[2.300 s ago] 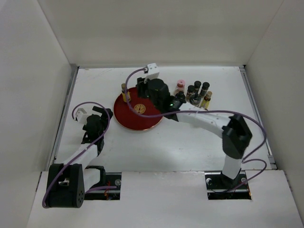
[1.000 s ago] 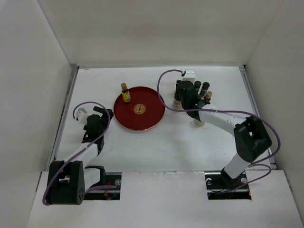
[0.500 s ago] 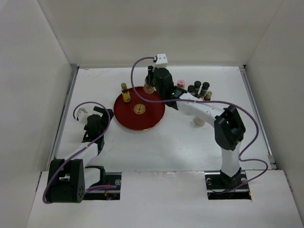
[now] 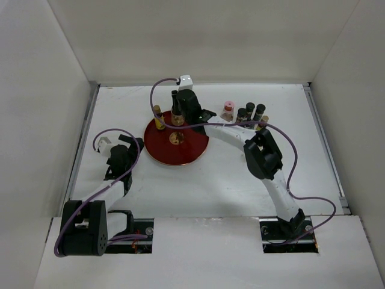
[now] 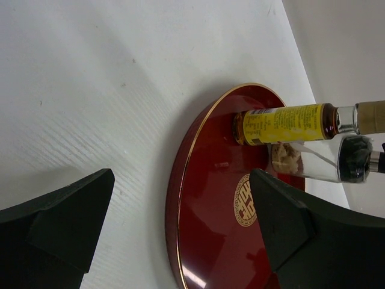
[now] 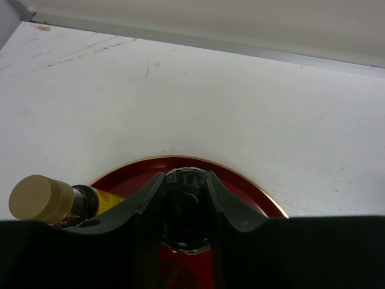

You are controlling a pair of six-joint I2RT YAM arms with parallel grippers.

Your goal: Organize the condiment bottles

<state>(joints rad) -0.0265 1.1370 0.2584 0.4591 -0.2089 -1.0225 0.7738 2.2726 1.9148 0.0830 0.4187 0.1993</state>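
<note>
The right gripper (image 6: 185, 182) is pinched on a black-capped bottle (image 6: 185, 212). From the wrist only the cap shows, as the fingers (image 6: 147, 205) hide the glass. The bottle stands upright, cap skyward, over the far part of the red tray (image 6: 246, 183). Whether its base touches the tray cannot be told. Just beside it on the tray stands a yellow bottle (image 5: 283, 123), also upright. The other bottles (image 4: 249, 111) cluster on the table (image 4: 198, 180) right of the tray, partly hidden by the arm. The left gripper (image 5: 180, 180) hangs spread apart, left of the tray, holding nothing.
</note>
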